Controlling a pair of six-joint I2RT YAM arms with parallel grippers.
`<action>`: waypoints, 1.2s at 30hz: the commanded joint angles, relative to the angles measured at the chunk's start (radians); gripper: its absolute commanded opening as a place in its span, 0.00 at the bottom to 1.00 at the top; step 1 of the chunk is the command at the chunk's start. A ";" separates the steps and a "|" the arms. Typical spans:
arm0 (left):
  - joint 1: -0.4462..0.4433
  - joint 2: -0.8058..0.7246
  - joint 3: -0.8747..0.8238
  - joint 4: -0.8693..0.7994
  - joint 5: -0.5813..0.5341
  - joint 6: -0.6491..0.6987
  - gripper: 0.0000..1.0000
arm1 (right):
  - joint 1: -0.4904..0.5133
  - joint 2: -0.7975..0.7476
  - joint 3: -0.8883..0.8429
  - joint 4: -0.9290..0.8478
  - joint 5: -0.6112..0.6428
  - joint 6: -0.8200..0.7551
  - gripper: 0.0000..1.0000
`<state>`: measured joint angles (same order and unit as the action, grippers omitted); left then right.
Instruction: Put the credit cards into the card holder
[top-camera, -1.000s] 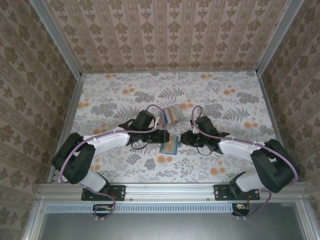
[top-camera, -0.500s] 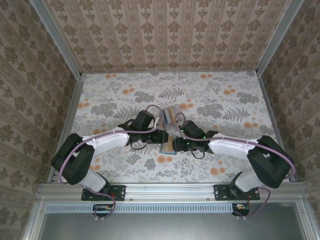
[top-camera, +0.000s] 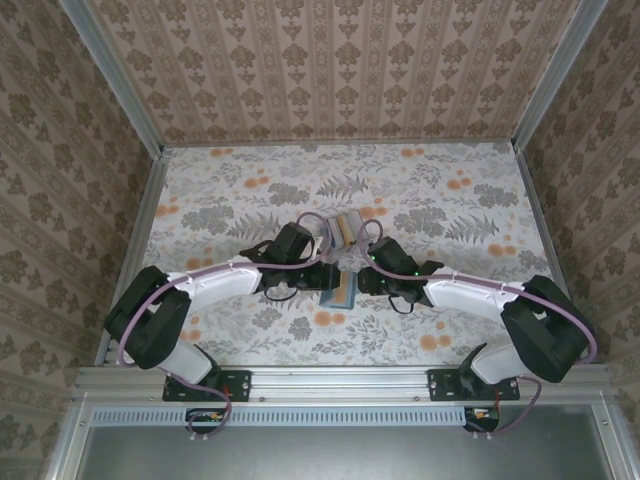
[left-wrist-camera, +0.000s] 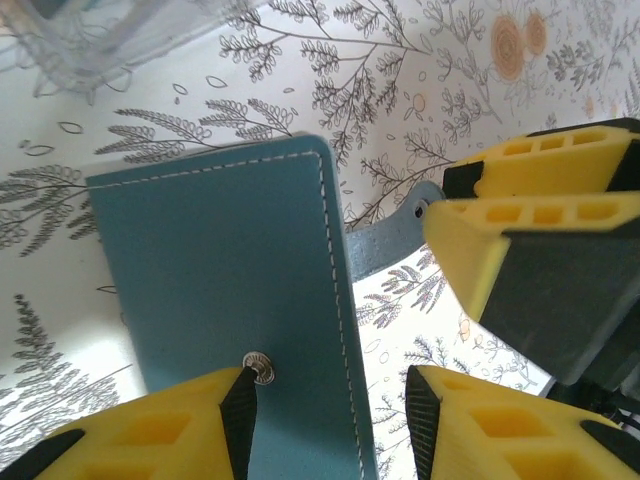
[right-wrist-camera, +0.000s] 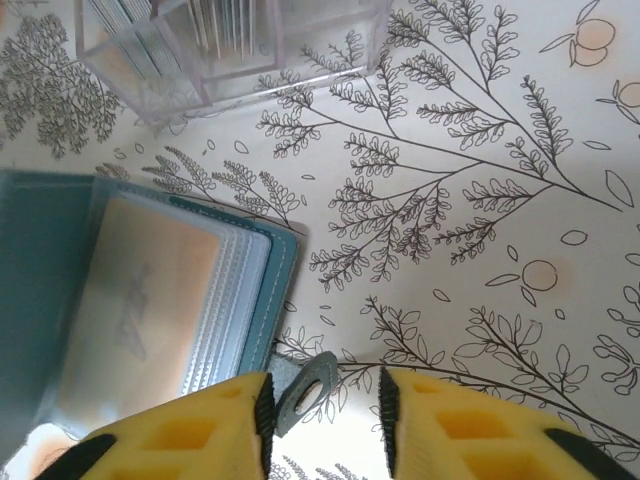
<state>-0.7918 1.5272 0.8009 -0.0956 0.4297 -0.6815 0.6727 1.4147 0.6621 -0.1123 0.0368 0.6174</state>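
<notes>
We judge the card holder (top-camera: 340, 292), 6 o'clock of the clear box (top-camera: 345, 232), light and floppy; lift by its snap tab (right-wrist-camera: 308, 385); left gripper (left-wrist-camera: 330, 390) astride its edge, jaws apart; right gripper (right-wrist-camera: 325, 393) at the tab, grip we cannot tell

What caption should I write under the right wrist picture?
Right gripper straddling the open wallet's snap tab, near a clear box of cards.

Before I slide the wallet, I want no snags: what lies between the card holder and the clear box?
Bare flowered tablecloth, seen in the right wrist view: the card holder and the clear box lie apart.
</notes>
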 joint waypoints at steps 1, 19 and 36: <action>-0.019 0.046 0.047 0.035 0.005 -0.016 0.46 | -0.026 -0.017 -0.031 0.020 -0.032 0.017 0.28; -0.030 0.139 0.063 0.087 0.020 -0.036 0.49 | -0.073 -0.091 -0.079 0.069 -0.143 0.044 0.00; -0.023 0.154 0.007 0.123 0.023 -0.098 0.09 | -0.074 -0.031 -0.073 0.230 -0.334 0.024 0.00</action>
<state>-0.8169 1.6718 0.8242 0.0170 0.4492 -0.7647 0.6044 1.3777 0.5804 0.0803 -0.2546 0.6392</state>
